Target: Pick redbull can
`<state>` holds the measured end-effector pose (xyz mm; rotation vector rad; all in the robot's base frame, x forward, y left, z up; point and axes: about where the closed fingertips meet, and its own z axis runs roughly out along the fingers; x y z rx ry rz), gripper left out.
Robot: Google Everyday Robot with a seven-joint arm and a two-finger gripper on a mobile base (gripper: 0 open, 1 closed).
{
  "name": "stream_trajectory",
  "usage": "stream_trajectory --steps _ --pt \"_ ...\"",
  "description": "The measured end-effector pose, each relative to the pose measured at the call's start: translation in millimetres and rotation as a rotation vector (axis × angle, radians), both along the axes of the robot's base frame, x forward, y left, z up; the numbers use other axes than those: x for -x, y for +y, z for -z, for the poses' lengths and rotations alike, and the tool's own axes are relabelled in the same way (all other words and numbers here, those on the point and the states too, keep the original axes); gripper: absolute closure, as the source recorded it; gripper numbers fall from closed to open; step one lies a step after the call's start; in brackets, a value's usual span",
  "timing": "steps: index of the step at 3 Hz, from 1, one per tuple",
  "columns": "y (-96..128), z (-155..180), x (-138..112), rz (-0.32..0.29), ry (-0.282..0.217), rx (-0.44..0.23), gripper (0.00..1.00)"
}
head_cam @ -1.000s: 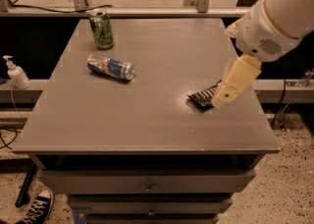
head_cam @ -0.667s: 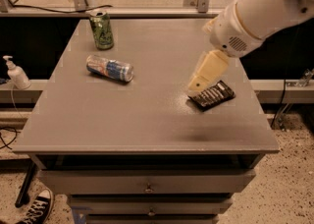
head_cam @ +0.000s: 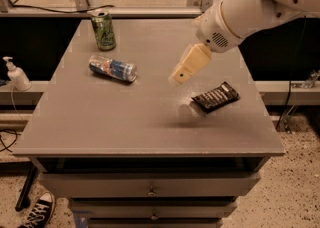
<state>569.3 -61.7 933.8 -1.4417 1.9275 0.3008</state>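
Note:
The redbull can (head_cam: 113, 67), silver and blue with small red markings, lies on its side on the left half of the grey table (head_cam: 100, 122). My gripper (head_cam: 181, 74) hangs from the white arm above the middle of the table, to the right of the can and well apart from it. It holds nothing that I can see.
A green patterned can (head_cam: 103, 29) stands upright at the table's back left. A black flat snack wrapper (head_cam: 215, 96) lies at the right, just below the gripper. A white pump bottle (head_cam: 16, 74) sits on a ledge to the left. Drawers run below the tabletop.
The arm has swung left and away from the black wrapper, so the gripper now hangs over the table's middle, closer to the redbull can.

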Motion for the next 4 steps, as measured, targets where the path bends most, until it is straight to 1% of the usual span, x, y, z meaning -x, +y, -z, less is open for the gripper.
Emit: stream_trajectory --steps 1,2,3,4 --pt "15 11 -7 -0.004 -0.008 -0.039 0.00" --pt "48 33 -17 0.002 -0.007 -0.105 0.00" --pt "88 56 -27 0.007 0.003 -0.179 0.00" --pt "113 71 -46 0.016 -0.015 -0.224 0.00"
